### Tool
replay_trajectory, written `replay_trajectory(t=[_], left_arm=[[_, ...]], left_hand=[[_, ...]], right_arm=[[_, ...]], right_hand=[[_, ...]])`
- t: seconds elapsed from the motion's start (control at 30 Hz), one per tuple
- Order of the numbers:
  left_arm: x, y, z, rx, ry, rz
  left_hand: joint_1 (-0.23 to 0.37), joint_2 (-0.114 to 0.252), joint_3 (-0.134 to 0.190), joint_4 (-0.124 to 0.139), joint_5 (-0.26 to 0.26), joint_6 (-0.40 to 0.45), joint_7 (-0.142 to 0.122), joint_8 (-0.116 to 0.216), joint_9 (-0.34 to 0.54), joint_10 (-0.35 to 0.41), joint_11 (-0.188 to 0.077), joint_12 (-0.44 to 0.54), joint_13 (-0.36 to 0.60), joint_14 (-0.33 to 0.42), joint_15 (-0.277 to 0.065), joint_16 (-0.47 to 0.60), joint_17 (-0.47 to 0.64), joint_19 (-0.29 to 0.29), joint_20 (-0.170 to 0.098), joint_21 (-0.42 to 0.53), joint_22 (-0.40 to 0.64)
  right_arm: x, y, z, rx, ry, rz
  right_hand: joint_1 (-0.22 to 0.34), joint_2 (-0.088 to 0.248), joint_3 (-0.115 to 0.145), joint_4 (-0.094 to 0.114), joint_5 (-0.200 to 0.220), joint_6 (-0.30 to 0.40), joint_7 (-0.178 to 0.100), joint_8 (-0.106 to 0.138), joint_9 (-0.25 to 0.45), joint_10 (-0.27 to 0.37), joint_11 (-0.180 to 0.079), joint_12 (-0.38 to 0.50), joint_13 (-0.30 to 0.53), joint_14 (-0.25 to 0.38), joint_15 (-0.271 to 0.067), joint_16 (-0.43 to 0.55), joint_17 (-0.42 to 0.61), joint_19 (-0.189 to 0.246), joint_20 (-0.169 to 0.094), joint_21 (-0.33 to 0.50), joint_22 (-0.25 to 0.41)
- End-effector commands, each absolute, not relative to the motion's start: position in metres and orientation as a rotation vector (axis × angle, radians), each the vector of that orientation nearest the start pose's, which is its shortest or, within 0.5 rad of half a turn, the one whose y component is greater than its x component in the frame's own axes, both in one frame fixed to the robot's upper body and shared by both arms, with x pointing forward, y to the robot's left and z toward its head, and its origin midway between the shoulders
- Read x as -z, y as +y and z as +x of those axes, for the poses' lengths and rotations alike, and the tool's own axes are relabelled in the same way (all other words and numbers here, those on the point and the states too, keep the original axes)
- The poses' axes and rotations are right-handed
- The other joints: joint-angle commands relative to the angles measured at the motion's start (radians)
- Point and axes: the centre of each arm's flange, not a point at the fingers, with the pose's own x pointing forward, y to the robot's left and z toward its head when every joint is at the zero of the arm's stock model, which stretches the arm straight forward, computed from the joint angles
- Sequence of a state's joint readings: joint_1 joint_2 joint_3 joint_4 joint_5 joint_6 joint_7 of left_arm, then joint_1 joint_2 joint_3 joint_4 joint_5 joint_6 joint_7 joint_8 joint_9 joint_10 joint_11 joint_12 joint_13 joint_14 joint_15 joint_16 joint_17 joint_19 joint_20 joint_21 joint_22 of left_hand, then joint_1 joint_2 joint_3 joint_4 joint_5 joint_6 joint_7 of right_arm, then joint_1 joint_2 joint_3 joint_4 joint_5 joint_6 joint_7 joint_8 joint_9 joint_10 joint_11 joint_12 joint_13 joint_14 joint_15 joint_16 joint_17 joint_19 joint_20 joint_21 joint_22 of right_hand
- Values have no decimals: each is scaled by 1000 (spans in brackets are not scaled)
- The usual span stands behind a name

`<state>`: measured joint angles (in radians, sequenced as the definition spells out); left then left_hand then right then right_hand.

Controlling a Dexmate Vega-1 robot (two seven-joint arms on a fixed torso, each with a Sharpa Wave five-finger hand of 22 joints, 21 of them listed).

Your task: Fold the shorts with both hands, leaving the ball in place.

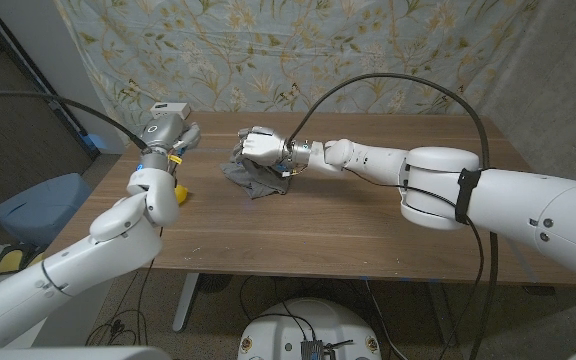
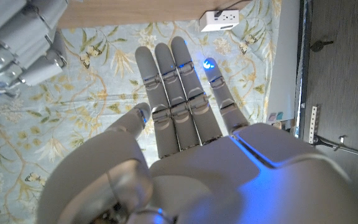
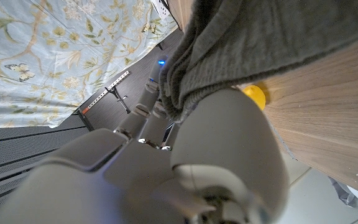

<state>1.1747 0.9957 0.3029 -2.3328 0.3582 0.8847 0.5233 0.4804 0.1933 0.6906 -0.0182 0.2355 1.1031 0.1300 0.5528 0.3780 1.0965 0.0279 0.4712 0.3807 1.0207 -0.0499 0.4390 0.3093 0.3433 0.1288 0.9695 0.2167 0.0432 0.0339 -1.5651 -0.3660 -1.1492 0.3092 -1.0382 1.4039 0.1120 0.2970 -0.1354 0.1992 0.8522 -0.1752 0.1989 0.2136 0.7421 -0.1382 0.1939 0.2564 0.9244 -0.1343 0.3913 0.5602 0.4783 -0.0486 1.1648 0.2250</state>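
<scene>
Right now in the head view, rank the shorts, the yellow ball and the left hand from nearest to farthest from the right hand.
1. shorts: under the right hand, gripped.
2. left hand: off to its left, raised.
3. yellow ball: near the table's left edge, only slightly farther.

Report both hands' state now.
Left hand: only slightly open, fingers straight, holding nothing.
Right hand: holds the shorts.

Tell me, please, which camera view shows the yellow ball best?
The right wrist view: the yellow ball shows clearly on the table beyond the grey shorts. In the head view it is mostly hidden behind the left arm.
</scene>
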Motion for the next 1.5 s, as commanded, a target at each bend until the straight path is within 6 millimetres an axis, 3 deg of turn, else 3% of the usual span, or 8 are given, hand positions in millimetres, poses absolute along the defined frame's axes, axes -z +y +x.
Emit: replay_trajectory(t=[0.03,0.23,0.37,0.5,0.67,0.93,1.13,1.5], left_arm=[[-48,310,439,-684,-881,982],[-49,306,450,-641,-875,996],[-49,303,459,-599,-879,987],[-48,301,465,-570,-885,981],[-48,298,471,-535,-880,982],[-49,296,480,-485,-876,962],[-52,290,481,-475,-884,972],[-54,286,481,-472,-867,980]], left_hand=[[-9,-18,-4,7,-7,-12,-1,11,11,-9,-5,7,12,-9,-5,3,7,-11,2,9,3],[-26,-23,-10,17,-18,-40,-7,17,29,-42,-3,1,33,-45,-1,-14,9,-44,5,9,2],[-33,-24,-8,20,-23,-61,-16,6,19,-68,-5,-7,43,-72,-5,-31,3,-69,8,6,0],[-39,-26,-8,21,-25,-69,-15,1,12,-82,-3,-11,49,-82,-5,-41,-5,-82,9,4,-2],[-45,-27,-5,22,-28,-84,-22,-8,3,-100,-2,-18,56,-101,-6,-56,-14,-97,11,3,-4],[-57,-29,1,25,-32,-119,-25,-30,-16,-143,0,-37,64,-140,0,-83,-28,-124,19,0,-9],[-64,-29,2,28,-34,-130,-29,-39,-24,-150,2,-44,62,-149,3,-91,-34,-135,20,-2,-11],[-74,-31,1,31,-36,-139,-31,-47,-35,-163,2,-54,62,-161,4,-97,-36,-147,21,-4,-13]], right_arm=[[-32,59,646,-160,-1789,-1921],[-43,48,649,-77,-1769,-1873],[-55,37,652,-38,-1739,-1824],[-67,18,655,58,-1726,-1761],[-84,-9,658,164,-1703,-1700],[-93,-41,657,265,-1561,-1828],[-89,-49,659,225,-1447,-1899],[-79,-40,654,115,-1382,-1894]], right_hand=[[-163,-14,-56,60,34,-212,-28,-20,-6,-145,5,-10,-13,-46,-98,-74,-62,-20,-94,-4,-52],[-493,-100,-169,218,111,-415,-21,-10,-9,-313,12,-1,-30,-121,-78,-146,-81,46,-45,-84,-58],[-586,-80,-197,275,129,-436,-12,-5,-8,-325,16,3,-32,-138,-77,-148,-70,40,-31,-113,-57],[-587,-48,-186,278,139,-426,-7,1,-9,-314,18,9,-32,-144,-86,-149,-66,43,-29,-119,-56],[-538,-23,-154,246,159,-392,7,14,-13,-275,18,23,-35,-149,-91,-156,-66,49,-29,-135,-56],[-389,-84,-100,124,189,-434,8,-6,-17,-285,5,11,-36,-183,-88,-181,-81,38,-31,-183,-57],[-514,-151,-158,174,195,-488,11,-9,-13,-336,6,1,-33,-240,-79,-187,-79,16,-13,-224,-55],[-662,-159,-218,252,213,-493,24,4,-12,-358,22,8,-31,-289,-76,-177,-61,-2,3,-261,-51]])
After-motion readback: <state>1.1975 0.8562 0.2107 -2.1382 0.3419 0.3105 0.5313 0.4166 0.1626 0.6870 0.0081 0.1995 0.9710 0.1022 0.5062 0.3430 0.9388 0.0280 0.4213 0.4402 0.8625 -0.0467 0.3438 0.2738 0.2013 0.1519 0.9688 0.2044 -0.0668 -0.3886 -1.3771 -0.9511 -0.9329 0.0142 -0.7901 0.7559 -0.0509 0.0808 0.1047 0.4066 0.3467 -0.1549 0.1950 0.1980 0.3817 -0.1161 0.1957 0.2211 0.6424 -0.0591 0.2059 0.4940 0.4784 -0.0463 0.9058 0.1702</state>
